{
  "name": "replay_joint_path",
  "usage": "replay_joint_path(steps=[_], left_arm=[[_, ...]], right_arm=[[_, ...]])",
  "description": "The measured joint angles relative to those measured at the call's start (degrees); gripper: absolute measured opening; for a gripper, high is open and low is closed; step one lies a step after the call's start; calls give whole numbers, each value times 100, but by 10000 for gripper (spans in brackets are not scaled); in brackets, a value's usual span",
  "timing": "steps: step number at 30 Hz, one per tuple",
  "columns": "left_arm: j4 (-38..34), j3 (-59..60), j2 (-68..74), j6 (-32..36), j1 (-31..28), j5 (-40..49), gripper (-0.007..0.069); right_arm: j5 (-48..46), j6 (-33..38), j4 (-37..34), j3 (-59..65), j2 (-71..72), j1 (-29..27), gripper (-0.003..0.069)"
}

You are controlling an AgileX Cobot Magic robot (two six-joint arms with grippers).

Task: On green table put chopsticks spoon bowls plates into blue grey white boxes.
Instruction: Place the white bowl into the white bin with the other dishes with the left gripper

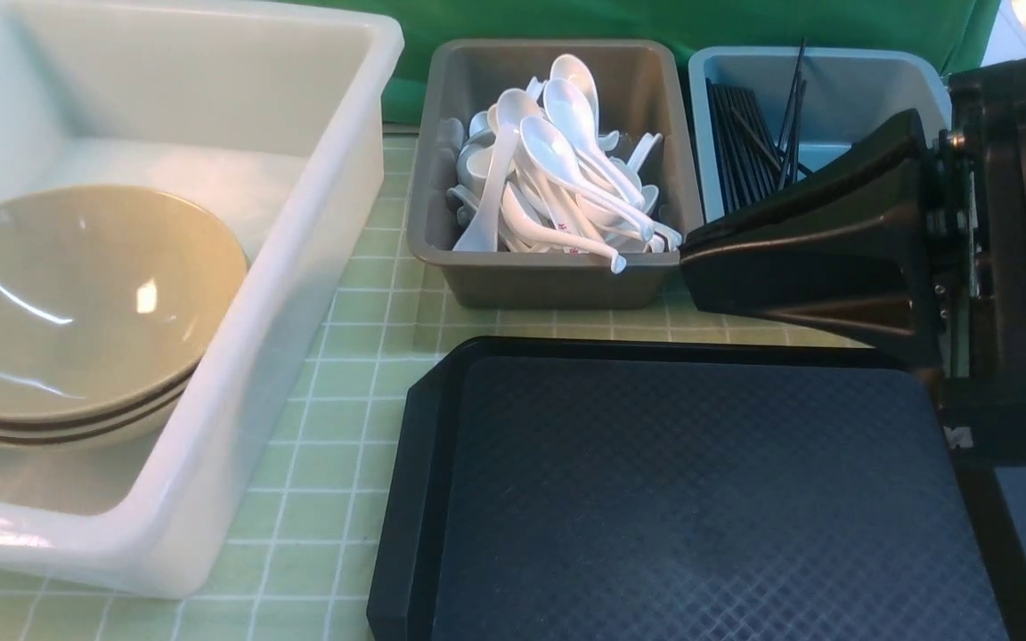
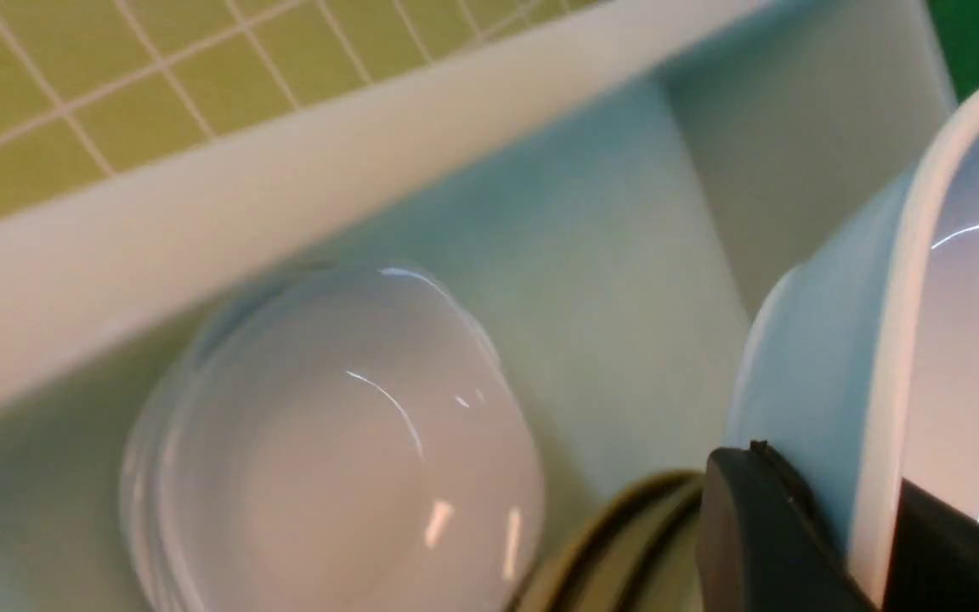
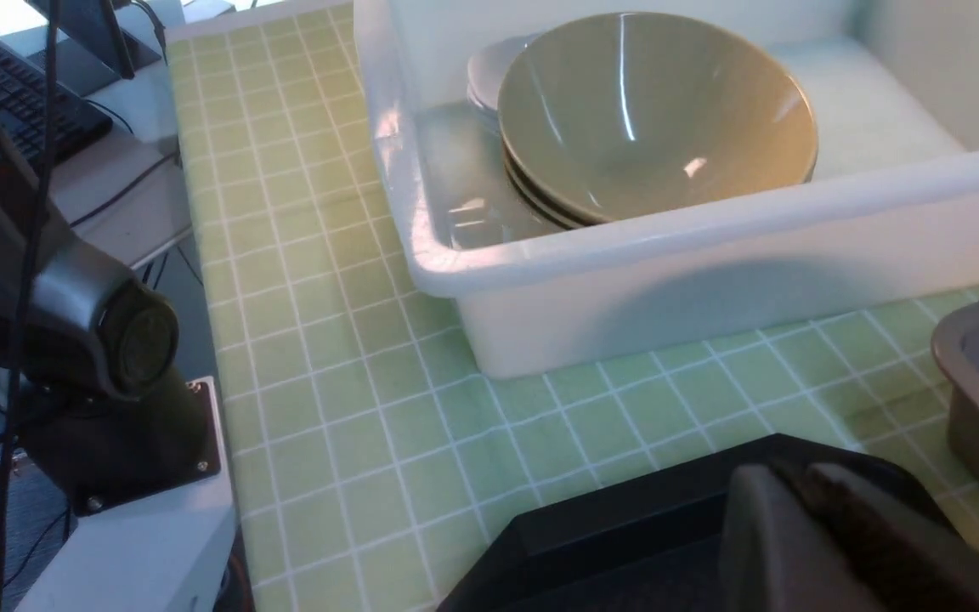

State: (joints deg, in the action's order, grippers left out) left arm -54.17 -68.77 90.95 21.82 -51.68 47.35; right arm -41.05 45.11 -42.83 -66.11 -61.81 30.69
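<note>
Left gripper (image 2: 872,544) clamped on white bowl (image 2: 906,340) rim, tilted edge-up over white box (image 2: 302,195) for stacking beside white plates (image 2: 336,442) at 9 o'clock. Right gripper (image 1: 687,258) pinched together, empty, above bare black tray (image 1: 700,499).

Green backdrop (image 1: 745,22); side desk (image 3: 107,187) with keyboard (image 3: 14,81).

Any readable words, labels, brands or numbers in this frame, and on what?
"M": a white mark, possibly a cut-off logo, on the right arm's black housing.
Small red marks on one white spoon in the grey box: too small to read.
Nothing else legible.
</note>
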Motion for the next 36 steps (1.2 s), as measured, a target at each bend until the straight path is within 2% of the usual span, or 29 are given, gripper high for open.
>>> replay_joint_path(steps=[5,14,18,21,24,27,28,31,32,34,36], left_arm=[[101,0,246,-348,0,-362,15],[1549,12,403,-1343,251,-265,24],[2190,12,397,-1905,400,-333,89],[2623,28,403,-2182,472,-291,185],[2709,28,403,-2279,549,-223,277],[2767,28,334,-2299,739,-187,427],[2801,28,303,-2319,772,-159,455],[3048,28,146,-2553,858,14,562],[3331,28,-13,-2784,865,180,615],[3748,28,-292,-3152,866,311,656],[4180,74,-624,-3555,913,361,664]], right_arm=[[-40,40,0,0,0,0,47],[-40,283,0,0,0,0,56],[-40,288,40,0,0,0,57],[-40,288,68,0,0,0,59],[-40,288,69,0,0,0,62],[-45,288,81,0,0,0,67],[-45,288,85,0,0,0,68],[-60,265,85,0,0,0,70],[-103,197,92,0,0,0,71],[-172,42,141,0,0,0,74],[-186,-208,300,0,0,0,77]])
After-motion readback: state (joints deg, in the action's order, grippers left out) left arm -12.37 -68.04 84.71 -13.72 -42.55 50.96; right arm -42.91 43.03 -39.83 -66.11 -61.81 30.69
